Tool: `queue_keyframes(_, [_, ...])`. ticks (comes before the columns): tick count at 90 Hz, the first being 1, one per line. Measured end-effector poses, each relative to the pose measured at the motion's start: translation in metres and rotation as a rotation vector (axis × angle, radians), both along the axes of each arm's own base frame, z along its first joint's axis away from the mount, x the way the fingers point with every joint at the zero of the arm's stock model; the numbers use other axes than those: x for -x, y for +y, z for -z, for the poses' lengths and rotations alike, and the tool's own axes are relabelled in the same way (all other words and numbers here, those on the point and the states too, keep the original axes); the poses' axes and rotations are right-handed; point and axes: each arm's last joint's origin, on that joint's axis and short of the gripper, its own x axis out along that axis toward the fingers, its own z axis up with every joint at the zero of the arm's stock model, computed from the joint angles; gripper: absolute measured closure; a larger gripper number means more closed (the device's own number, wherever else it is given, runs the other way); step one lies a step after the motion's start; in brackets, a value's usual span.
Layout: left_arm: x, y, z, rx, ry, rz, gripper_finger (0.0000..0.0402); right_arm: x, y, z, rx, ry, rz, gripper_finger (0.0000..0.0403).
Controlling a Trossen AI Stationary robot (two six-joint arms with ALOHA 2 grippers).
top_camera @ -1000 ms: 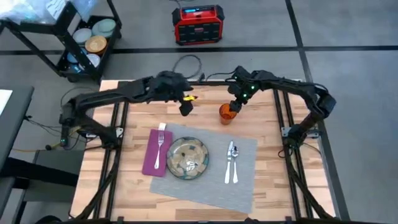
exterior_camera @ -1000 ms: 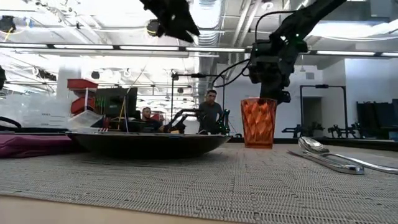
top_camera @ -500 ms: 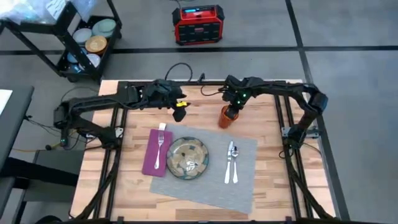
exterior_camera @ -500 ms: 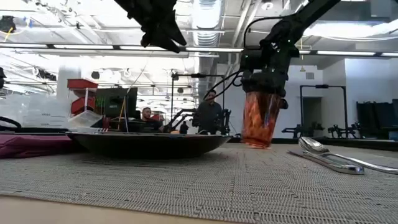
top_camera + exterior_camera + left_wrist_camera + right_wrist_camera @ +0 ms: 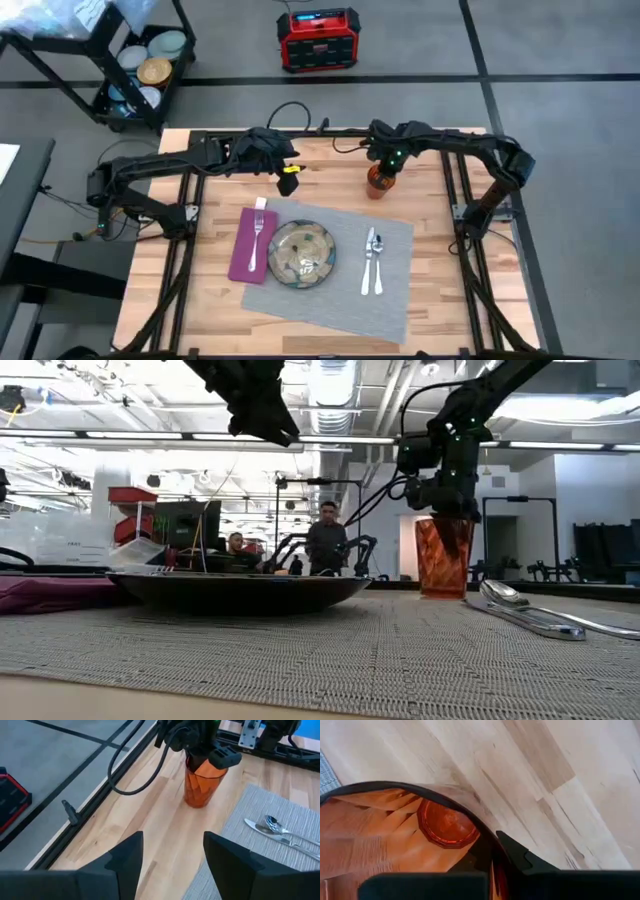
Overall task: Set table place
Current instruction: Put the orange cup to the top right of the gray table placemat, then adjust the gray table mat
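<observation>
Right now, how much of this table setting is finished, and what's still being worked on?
Mostly done: the placemat carries the plate, with the fork on the napkin and the knife and spoon opposite. In hand: the right gripper grips the orange cup by its rim, beyond the mat's corner. Left: letting go. The left gripper waits open nearby.

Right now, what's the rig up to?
It is setting a place at the table. The right gripper is shut on the orange cup, holding it upright on the bare wood just beyond the far right corner of the grey placemat. The left gripper, open, hangs above the table's far side and holds nothing. On the mat the plate sits with the knife and spoon to one side; the fork lies on the magenta napkin.
</observation>
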Motion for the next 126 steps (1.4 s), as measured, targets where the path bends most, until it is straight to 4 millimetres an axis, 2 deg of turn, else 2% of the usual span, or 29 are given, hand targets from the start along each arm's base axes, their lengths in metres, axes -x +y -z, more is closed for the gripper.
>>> queue_keyframes(29, [0.0, 0.0, 0.0, 0.0, 0.005, 0.001, 0.0212, 0.005, 0.003, -0.018, 0.042, -0.062, 0.005, 0.0302])
queue_keyframes(45, [0.002, 0.0, 0.002, -0.001, 0.034, 0.007, 0.0212, 0.017, 0.011, -0.047, 0.09, -0.153, 0.046, 0.0269])
queue_keyframes(58, [0.013, -0.005, 0.015, 0.071, 0.204, -0.001, 0.0217, 0.039, 0.028, -0.085, 0.134, -0.275, 0.121, 0.026])
queue_keyframes(66, [0.022, -0.016, 0.025, 0.141, 0.336, -0.003, 0.0259, 0.057, 0.049, -0.105, 0.148, -0.31, 0.148, 0.0271])
queue_keyframes(74, [0.024, -0.032, 0.028, 0.184, 0.394, 0.012, 0.0353, 0.075, 0.072, -0.119, 0.154, -0.324, 0.154, 0.0308])
queue_keyframes(77, [0.025, -0.039, 0.028, 0.199, 0.396, 0.015, 0.0377, 0.082, 0.082, -0.12, 0.148, -0.337, 0.153, 0.0329])
queue_keyframes(82, [0.025, -0.051, 0.028, 0.226, 0.397, 0.022, 0.0389, 0.091, 0.099, -0.117, 0.123, -0.367, 0.15, 0.0371])
queue_keyframes(86, [0.026, -0.062, 0.028, 0.251, 0.403, 0.029, 0.0396, 0.098, 0.113, -0.112, 0.094, -0.391, 0.145, 0.0389])
queue_keyframes(104, [0.032, -0.121, 0.034, 0.346, 0.44, 0.075, 0.0401, 0.115, 0.169, -0.071, -0.097, -0.466, 0.148, 0.0401])
queue_keyframes(115, [0.04, -0.155, 0.056, 0.416, 0.443, 0.071, 0.0401, 0.118, 0.194, -0.044, -0.156, -0.475, 0.171, 0.0402])
queue_keyframes(126, [0.044, -0.182, 0.085, 0.524, 0.362, 0.068, 0.0401, 0.118, 0.211, -0.021, -0.164, -0.456, 0.189, 0.0403])
